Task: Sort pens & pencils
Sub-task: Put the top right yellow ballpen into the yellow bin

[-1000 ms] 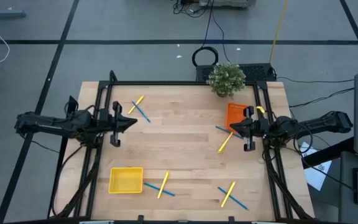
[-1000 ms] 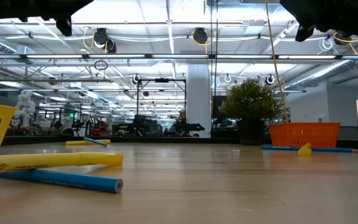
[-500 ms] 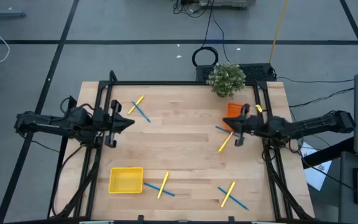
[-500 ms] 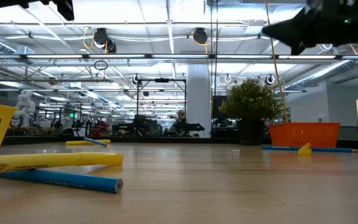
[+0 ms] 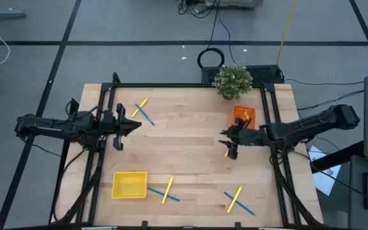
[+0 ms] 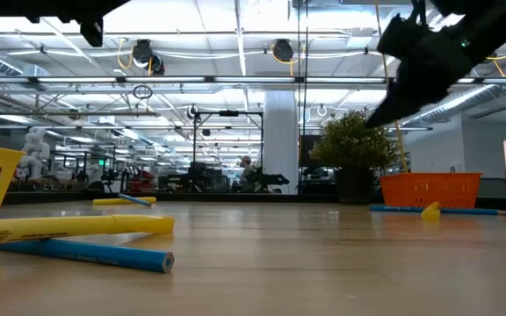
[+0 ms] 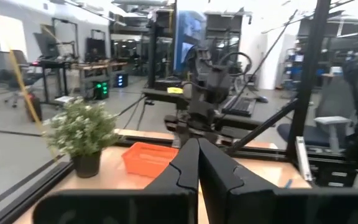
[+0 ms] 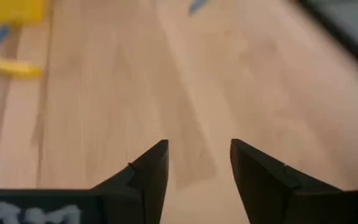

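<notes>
My right gripper (image 5: 227, 144) hangs open above the table's right half, tipped down, with bare wood between its fingers (image 8: 197, 180). A yellow pencil (image 5: 227, 154) lies on the table just under it, mostly hidden by the gripper. The orange tray (image 5: 243, 115) behind it is empty. Crossed yellow and blue pairs lie at the far left (image 5: 142, 110), the near middle (image 5: 166, 190) and the near right (image 5: 238, 199). My left gripper (image 5: 135, 126) waits shut above the table's left side, touching nothing.
A yellow tray (image 5: 130, 185) stands near the front left. A potted plant (image 5: 232, 81) stands at the far edge beside the orange tray. Bare wood lies in the table's middle (image 5: 184, 144). Dark frame rails run along both sides.
My right gripper has moved from over the orange tray toward the table's middle, has tipped its fingers downward and has opened. The orange tray now shows uncovered, with nothing in it.
</notes>
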Controlling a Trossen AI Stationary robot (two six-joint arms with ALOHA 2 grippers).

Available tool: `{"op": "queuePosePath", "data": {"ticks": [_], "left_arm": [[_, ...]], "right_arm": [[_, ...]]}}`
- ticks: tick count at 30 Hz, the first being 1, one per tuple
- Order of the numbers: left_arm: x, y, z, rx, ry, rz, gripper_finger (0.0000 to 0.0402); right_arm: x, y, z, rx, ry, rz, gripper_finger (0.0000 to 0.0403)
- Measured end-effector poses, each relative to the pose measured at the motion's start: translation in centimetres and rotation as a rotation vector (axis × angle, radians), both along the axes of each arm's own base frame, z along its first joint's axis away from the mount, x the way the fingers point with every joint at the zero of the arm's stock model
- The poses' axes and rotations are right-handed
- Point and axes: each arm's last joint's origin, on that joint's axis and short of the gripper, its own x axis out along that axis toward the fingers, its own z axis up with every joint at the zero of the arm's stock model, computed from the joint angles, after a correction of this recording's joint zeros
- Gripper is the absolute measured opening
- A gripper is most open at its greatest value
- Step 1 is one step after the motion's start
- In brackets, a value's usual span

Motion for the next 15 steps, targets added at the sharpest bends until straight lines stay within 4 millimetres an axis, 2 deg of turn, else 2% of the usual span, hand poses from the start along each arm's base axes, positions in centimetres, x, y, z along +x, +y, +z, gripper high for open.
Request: {"op": "queuePosePath", "data": {"ticks": [7,11,15], "left_arm": [[0.0,0.0,-0.1,0.015,0.015,0.013,0.0003],[0.0,0.0,-0.2,0.016,0.017,0.013,0.0016],[0.0,0.0,-0.4,0.017,0.038,0.015,0.0021]], "right_arm": [[0.2,0.7,-0.1,0.127,0.394,0.093,0.017],[0.5,0.7,-0.5,0.024,0.65,0.191,0.0165],[1.1,0.8,-1.9,-0.081,0.788,0.354,0.0165]]}}
